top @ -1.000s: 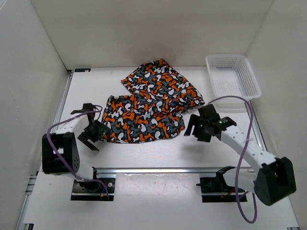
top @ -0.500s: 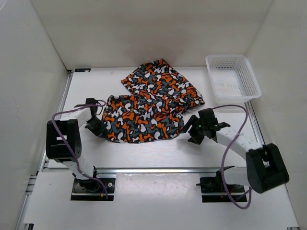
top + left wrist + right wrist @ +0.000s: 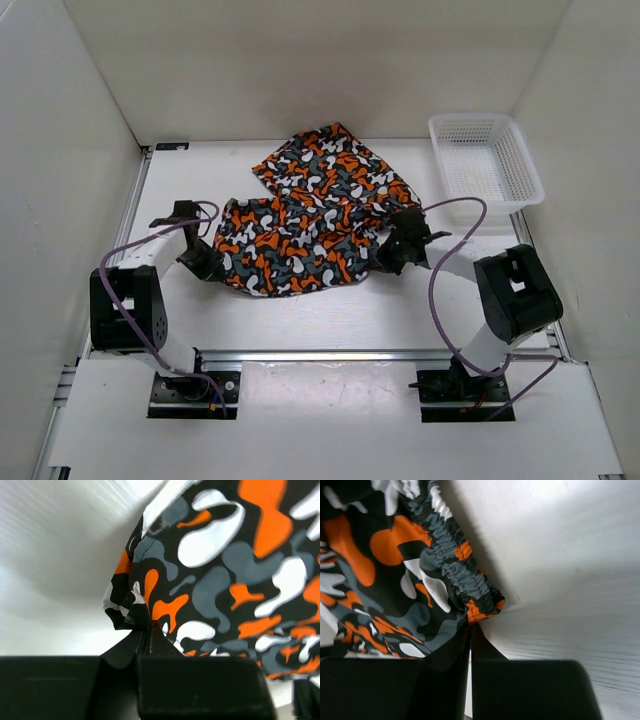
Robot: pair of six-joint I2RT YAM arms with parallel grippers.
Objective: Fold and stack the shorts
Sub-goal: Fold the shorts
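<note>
The shorts (image 3: pixel 295 245), in an orange, black, grey and white blotchy print, lie spread across the middle of the table. More of the same print (image 3: pixel 335 170) lies behind them toward the back. My left gripper (image 3: pixel 210 262) is shut on the shorts' near left corner (image 3: pixel 131 611), the fabric bunched between its black fingertips. At the near right corner, my right gripper (image 3: pixel 393 255) is shut on the gathered elastic waistband (image 3: pixel 479 607).
A white mesh basket (image 3: pixel 484 160) stands at the back right, beside the right wall. White walls close in the table on three sides. A metal rail (image 3: pixel 330 353) runs along the near edge in front of the arm bases.
Both arms came inward to the shorts' near corners. The left gripper closed on the left corner first; the right one then closed on the waistband corner.
</note>
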